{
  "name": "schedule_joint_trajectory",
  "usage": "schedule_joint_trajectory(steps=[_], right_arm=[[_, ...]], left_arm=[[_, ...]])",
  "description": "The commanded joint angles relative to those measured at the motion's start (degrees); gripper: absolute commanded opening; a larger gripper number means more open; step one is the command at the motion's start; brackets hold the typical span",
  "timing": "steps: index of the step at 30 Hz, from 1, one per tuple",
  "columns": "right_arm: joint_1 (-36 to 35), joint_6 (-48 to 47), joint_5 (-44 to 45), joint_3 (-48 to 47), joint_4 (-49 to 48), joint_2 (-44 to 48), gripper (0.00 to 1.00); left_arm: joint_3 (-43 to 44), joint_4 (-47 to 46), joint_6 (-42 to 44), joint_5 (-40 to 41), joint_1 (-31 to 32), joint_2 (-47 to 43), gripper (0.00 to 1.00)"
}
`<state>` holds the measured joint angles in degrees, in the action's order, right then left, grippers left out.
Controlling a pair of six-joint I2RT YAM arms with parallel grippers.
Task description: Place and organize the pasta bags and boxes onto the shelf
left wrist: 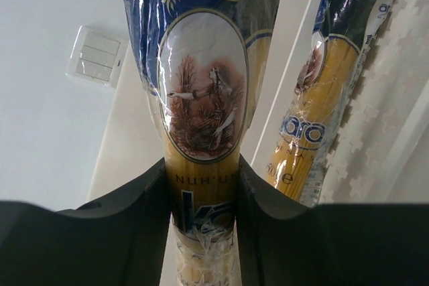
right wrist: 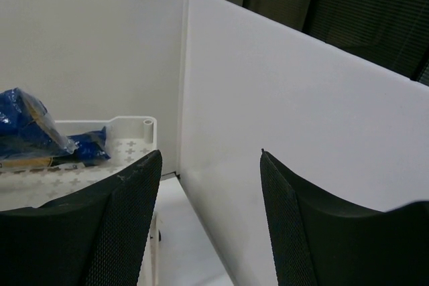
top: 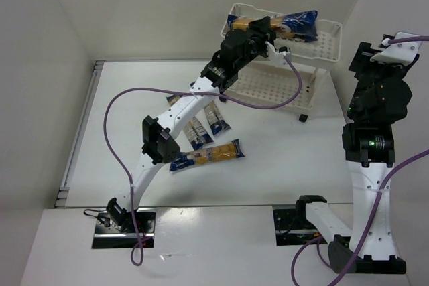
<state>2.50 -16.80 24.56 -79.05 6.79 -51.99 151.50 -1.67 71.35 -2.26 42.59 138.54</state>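
Above the shelf (top: 325, 45), the left gripper (left wrist: 201, 185), clamped on a bag (left wrist: 204, 78), may release it askew onto the second bag (left wrist: 322, 118); the right gripper (right wrist: 210, 165) stands parted and empty.

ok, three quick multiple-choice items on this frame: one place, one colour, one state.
1. Where is the left claw?
A) folded back at the near edge
B) over the shelf, top tier
C) under the lower tier

2. Colour of the cable?
A) green
B) red
C) purple

3. State of the right claw?
A) open, empty
B) shut on a bag
C) shut, empty

Key: 1 B, it grips a pasta bag above the top tier. 2 C, the top view shows purple. 3 A, fingers apart with nothing between.
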Motion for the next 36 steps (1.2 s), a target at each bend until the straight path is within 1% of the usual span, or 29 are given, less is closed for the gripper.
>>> schedule_joint_trajectory(steps=[1, 4, 6, 8, 11, 12, 13, 14, 17, 18, 19, 22, 26, 31, 36], right_arm=[[0.4, 1.5, -1.6, 0.6, 0.4, 0.7, 0.66], [0.4, 2.0, -2.2, 0.6, 0.9, 0.7, 0.66], [0.4, 2.0, -2.2, 0.6, 1.5, 0.7, 0.66], [0.4, 2.0, -2.8, 0.6, 1.5, 0.7, 0.66], [0.4, 2.0, -3.5, 0.6, 2.0, 0.7, 0.67], [0.4, 2.0, -4.0, 0.6, 2.0, 0.7, 0.67], [0.4, 2.6, -4.0, 0.6, 2.0, 0.7, 0.69], [0.4, 2.6, -4.0, 0.6, 2.0, 0.7, 0.70], [0.4, 2.6, -4.5, 1.2, 2.5, 0.7, 0.70], [0.4, 3.1, -5.0, 1.2, 2.5, 0.7, 0.70], [0.4, 3.1, -5.0, 1.2, 3.1, 0.7, 0.70], [0.4, 3.1, -5.7, 1.2, 3.1, 0.7, 0.70], [0.4, 3.6, -6.2, 1.2, 3.6, 0.7, 0.70], [0.4, 4.1, -7.2, 1.7, 4.2, 0.1, 0.70], [0.4, 4.8, -10.0, 1.1, 5.3, 0.1, 0.73]], left_arm=[[3.1, -11.6, -2.2, -0.2, 0.2, -1.7, 0.46], [3.6, -11.1, -3.5, -0.2, 0.2, -1.2, 0.54], [3.6, -10.3, -5.0, 0.4, 0.2, -1.2, 0.54], [3.6, -10.3, -6.1, 0.4, -0.3, -0.6, 0.52], [3.6, -10.3, -8.6, 0.4, -0.3, -0.6, 0.52], [3.6, -9.8, -9.1, 0.4, -0.8, -0.1, 0.53], [3.6, -9.8, -9.8, 0.4, -0.8, -0.1, 0.56], [3.6, -9.8, -9.8, 0.4, -0.8, -0.1, 0.62], [3.6, -9.2, -11.4, -0.1, -1.4, -0.1, 0.72], [3.6, -9.2, -11.4, -0.1, -1.4, 0.4, 0.78], [3.6, -9.2, -12.7, -0.7, -1.4, 0.4, 0.82], [4.8, -9.2, -14.1, -0.7, -1.9, 0.9, 0.91], [5.5, -9.7, -18.3, 0.8, -2.4, 1.5, 0.98], [6.6, -9.8, -19.6, 1.3, -2.4, 1.5, 0.99], [6.6, -13.4, -25.7, 3.3, -2.4, -3.5, 0.99]])
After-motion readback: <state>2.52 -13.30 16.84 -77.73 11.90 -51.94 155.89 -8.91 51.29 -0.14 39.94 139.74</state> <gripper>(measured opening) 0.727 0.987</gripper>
